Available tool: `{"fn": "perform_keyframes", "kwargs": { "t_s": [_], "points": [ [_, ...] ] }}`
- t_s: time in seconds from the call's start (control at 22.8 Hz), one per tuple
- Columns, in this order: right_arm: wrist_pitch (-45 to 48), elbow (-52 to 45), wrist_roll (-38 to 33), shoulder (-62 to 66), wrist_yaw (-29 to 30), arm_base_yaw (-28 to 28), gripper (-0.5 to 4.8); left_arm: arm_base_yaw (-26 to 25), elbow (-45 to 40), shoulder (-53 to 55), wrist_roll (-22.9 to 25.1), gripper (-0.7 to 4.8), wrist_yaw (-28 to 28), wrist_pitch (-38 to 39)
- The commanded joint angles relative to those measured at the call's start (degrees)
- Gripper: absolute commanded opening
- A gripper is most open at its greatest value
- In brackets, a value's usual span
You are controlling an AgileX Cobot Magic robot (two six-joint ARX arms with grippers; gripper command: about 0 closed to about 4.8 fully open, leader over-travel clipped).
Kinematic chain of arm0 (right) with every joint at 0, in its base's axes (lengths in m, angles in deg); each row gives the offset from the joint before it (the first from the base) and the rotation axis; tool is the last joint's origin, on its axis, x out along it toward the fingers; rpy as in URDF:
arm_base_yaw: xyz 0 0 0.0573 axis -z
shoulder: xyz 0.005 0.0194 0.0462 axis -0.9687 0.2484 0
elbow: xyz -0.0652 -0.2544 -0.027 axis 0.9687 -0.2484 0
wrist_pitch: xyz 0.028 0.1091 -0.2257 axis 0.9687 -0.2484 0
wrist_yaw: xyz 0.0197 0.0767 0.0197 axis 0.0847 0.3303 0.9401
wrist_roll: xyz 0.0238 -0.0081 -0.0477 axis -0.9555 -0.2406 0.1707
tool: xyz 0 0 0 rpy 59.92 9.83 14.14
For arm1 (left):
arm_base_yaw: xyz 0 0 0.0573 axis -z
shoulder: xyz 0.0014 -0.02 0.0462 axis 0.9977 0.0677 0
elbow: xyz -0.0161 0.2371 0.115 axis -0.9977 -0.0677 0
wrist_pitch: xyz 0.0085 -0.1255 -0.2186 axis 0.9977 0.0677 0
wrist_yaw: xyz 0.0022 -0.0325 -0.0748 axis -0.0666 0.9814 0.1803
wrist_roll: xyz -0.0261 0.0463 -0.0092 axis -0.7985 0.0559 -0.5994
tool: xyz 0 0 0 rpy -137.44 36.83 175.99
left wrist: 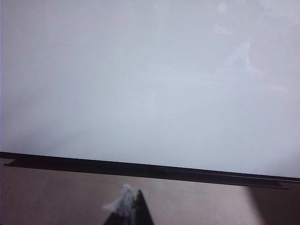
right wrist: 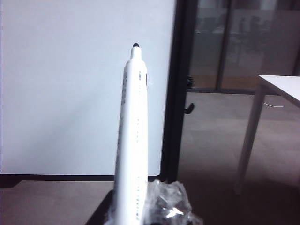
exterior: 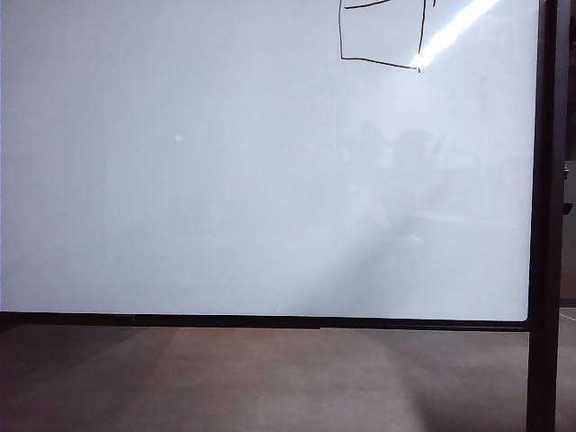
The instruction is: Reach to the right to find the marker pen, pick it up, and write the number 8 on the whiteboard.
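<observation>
Where the exterior view is concerned, the whiteboard [exterior: 225,180] is seen filling nearly the whole frame, its black bottom rail [exterior: 270,320] running across above a brownish floor [exterior: 225,387] and its black upright post [exterior: 544,225] standing at the right. The number 8 [exterior: 382,36] is found at the board's top right, cut off by the frame edge: thin black box-like lines, a glare streak [exterior: 454,31] crossing just beside it. No arm or gripper is seen here.

In the left wrist view, the whiteboard [left wrist: 150,79] and its rail [left wrist: 150,169] are faced; only dark tips of the left gripper [left wrist: 133,208] with a whitish scrap are caught at the frame edge, pressed close together with nothing seen between them.

In the right wrist view, a white marker pen [right wrist: 132,136] is held by the right gripper [right wrist: 140,213], fingers narrowed on its barrel, crinkled clear wrap around them. The uncapped black tip [right wrist: 136,45] is pointed toward the whiteboard [right wrist: 70,93], apart from it, near the post [right wrist: 176,93]. A white table [right wrist: 276,86] is seen beyond.
</observation>
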Motion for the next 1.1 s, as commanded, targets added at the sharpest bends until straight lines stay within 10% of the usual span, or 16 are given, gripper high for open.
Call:
{"fn": "perform_keyframes", "kwargs": {
  "t_s": [0.04,1.1],
  "points": [
    [0.6,0.0,0.0,0.0,3.3,2.6,0.31,0.0,0.0,0.0,-0.2,-0.05,0.2,-0.5],
    [-0.7,0.0,0.0,0.0,4.1,4.2,0.31,0.0,0.0,0.0,-0.2,-0.05,0.2,-0.5]
  ]
}}
